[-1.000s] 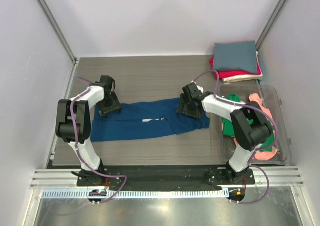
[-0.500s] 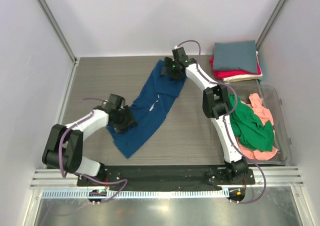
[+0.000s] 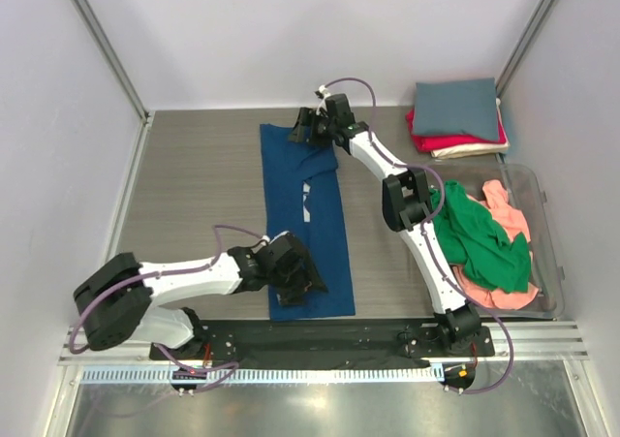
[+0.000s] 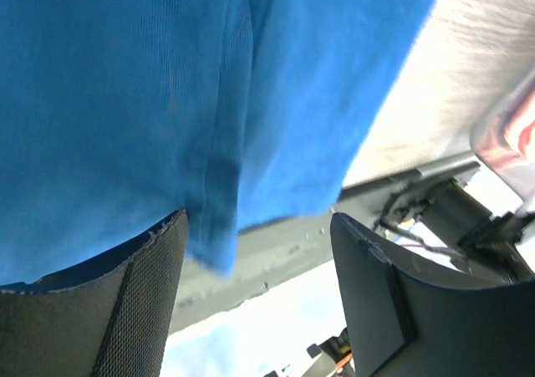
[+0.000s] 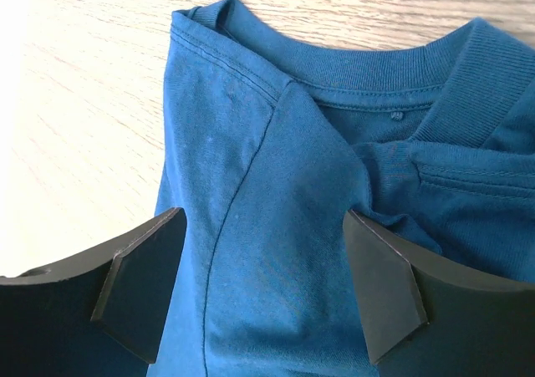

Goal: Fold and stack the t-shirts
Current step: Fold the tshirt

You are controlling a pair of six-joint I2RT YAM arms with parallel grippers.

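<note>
One navy t-shirt (image 3: 329, 253) folded lengthwise, long strip; left fingers (image 4: 142, 310), right fingers (image 5: 138, 285) spread, empty.

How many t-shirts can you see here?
6. The navy tee lies on the table; the grey tee, red tee and cream tee are stacked at the far right; the green tee and pink tee sit crumpled in the clear bin. Others may be hidden underneath.
</note>
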